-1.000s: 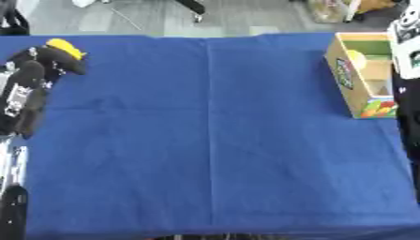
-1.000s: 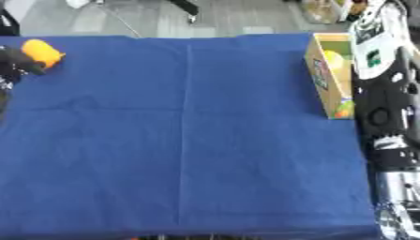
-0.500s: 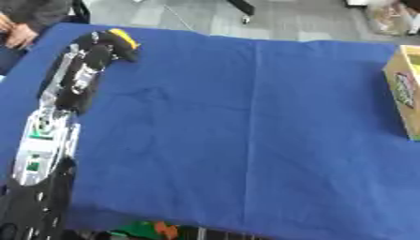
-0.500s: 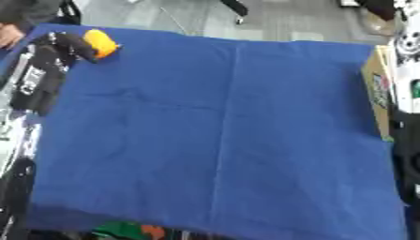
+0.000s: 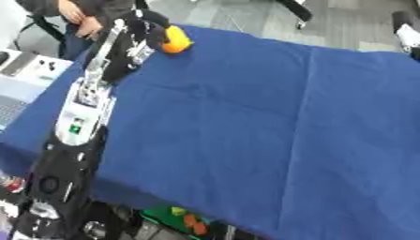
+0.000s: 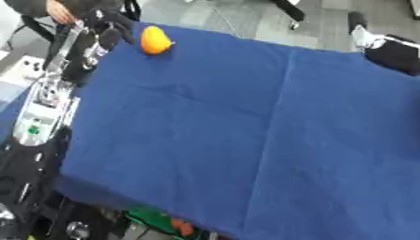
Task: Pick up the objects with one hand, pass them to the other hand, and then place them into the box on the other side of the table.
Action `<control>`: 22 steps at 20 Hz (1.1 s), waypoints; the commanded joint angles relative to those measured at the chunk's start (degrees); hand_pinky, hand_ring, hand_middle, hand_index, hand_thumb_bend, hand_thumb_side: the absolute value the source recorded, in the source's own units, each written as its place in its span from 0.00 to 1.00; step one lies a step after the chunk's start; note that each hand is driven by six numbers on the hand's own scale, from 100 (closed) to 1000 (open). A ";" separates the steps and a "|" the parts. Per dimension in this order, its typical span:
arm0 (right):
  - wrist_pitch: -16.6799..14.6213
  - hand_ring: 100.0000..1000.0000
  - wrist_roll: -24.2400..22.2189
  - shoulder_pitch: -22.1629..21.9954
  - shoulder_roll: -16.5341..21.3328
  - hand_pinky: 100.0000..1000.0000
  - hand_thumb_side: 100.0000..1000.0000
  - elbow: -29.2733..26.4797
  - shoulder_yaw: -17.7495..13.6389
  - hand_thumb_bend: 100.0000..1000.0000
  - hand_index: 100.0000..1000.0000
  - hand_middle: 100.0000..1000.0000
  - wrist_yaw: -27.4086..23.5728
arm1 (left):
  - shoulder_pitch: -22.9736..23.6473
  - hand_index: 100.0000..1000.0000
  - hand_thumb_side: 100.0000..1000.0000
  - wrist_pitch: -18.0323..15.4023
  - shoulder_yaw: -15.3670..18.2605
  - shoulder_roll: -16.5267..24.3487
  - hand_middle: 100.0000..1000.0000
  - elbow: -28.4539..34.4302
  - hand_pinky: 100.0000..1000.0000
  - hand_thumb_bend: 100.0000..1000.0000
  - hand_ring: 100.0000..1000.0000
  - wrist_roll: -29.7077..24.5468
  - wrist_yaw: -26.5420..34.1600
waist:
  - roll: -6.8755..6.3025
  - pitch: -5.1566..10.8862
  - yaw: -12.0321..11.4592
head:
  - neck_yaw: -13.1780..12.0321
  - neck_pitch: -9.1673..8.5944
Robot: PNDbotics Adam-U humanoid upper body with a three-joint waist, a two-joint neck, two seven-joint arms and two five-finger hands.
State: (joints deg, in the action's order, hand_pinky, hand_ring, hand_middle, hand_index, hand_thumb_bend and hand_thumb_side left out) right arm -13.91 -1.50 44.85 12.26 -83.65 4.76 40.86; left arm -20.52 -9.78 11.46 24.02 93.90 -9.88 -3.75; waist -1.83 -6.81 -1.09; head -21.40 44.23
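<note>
We see one orange object [image 6: 154, 41] lying at the far left corner of one blue-covered table [image 6: 246, 122]. Our left hand [image 6: 105, 27] sits just beside it, fingers curled.

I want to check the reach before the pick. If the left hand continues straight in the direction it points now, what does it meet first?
Whether it would meet the orange object is unclear; depth is hard to judge. The left hand points up the table's far left side, with the object near its fingers in the image. They do not touch.
</note>
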 commanded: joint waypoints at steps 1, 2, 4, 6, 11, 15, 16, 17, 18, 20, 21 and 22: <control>-0.97 0.76 -1.51 0.43 0.14 0.84 0.31 -2.12 0.68 0.23 0.93 0.76 -1.37 | -2.49 0.72 0.53 -1.52 0.68 8.33 0.62 -5.00 0.78 0.55 0.55 4.81 -7.24 | -0.92 1.41 0.24 | -1.94 -0.11; -1.15 0.76 -1.88 0.24 0.09 0.84 0.31 -2.28 0.85 0.23 0.93 0.76 -1.72 | -3.33 0.75 0.53 -2.23 0.15 10.38 0.65 -7.25 0.78 0.55 0.58 6.08 -9.53 | -0.95 1.40 0.39 | -2.34 -0.11; -1.47 0.76 -2.50 -0.09 -0.07 0.84 0.32 -2.66 1.16 0.23 0.93 0.76 -2.42 | -5.60 0.77 0.52 -3.94 -1.38 14.36 0.67 -11.99 0.78 0.56 0.60 7.94 -14.18 | -0.94 1.33 0.74 | -2.98 -0.11; -1.73 0.76 -3.03 -0.35 -0.27 0.84 0.32 -3.02 1.41 0.22 0.93 0.76 -2.95 | -7.96 0.79 0.52 -6.05 -2.94 17.01 0.68 -16.64 0.78 0.56 0.61 9.07 -18.21 | -0.89 1.27 1.08 | -3.62 -0.11; -2.43 0.76 -4.22 -0.59 -0.90 0.84 0.32 -3.44 2.14 0.22 0.93 0.76 -4.12 | -14.64 0.84 0.53 -9.60 -6.19 20.71 0.72 -29.95 0.77 0.58 0.66 10.44 -31.24 | -0.58 1.02 2.38 | -5.15 -0.11; -2.69 0.75 -4.65 -0.55 -1.33 0.84 0.32 -4.16 2.31 0.21 0.93 0.76 -4.92 | -20.05 0.85 0.51 -9.53 -6.38 19.38 0.73 -39.80 0.76 0.58 0.68 13.25 -43.21 | -0.35 0.60 3.49 | -6.36 -0.11; -2.70 0.75 -4.73 -0.54 -1.52 0.84 0.32 -4.37 2.32 0.21 0.93 0.76 -5.11 | -21.18 0.85 0.50 -8.96 -6.09 18.80 0.73 -42.00 0.76 0.58 0.68 14.49 -45.75 | -0.27 0.45 3.83 | -6.74 -0.11; -2.71 0.75 -4.79 -0.53 -1.72 0.84 0.32 -4.58 2.34 0.21 0.93 0.76 -5.30 | -22.21 0.85 0.50 -8.20 -5.82 18.24 0.73 -44.15 0.76 0.58 0.68 15.73 -48.01 | -0.19 0.29 4.19 | -7.07 -0.11; -2.69 0.75 -4.86 -0.51 -1.87 0.84 0.32 -4.78 2.35 0.21 0.93 0.76 -5.47 | -23.07 0.85 0.50 -7.52 -5.63 17.80 0.73 -46.04 0.76 0.58 0.68 16.86 -50.04 | -0.13 0.13 4.51 | -7.34 -0.11; -2.65 0.75 -4.98 -0.48 -2.18 0.84 0.31 -5.10 2.39 0.20 0.93 0.76 -5.85 | -24.52 0.85 0.47 -5.69 -5.10 17.09 0.73 -49.47 0.76 0.60 0.68 18.93 -53.50 | -0.07 -0.31 5.27 | -8.00 -0.11; -2.62 0.75 -5.04 -0.46 -2.38 0.83 0.32 -5.27 2.42 0.21 0.93 0.76 -6.08 | -25.09 0.85 0.49 -4.61 -4.79 16.88 0.73 -50.94 0.75 0.58 0.68 19.86 -54.90 | -0.07 -0.61 5.74 | -8.40 -0.11; -2.60 0.75 -5.11 -0.45 -2.53 0.83 0.32 -5.43 2.45 0.21 0.93 0.76 -6.29 | -25.54 0.86 0.49 -3.69 -4.57 16.73 0.74 -52.13 0.76 0.58 0.69 20.71 -56.07 | -0.07 -0.86 6.12 | -8.70 -0.11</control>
State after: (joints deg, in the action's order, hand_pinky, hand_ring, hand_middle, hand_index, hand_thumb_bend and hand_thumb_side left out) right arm -16.42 -6.37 43.34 9.72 -87.38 7.17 35.03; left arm -44.73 -14.42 6.07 39.44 42.83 9.58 -57.99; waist -2.01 -7.82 5.32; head -29.54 44.23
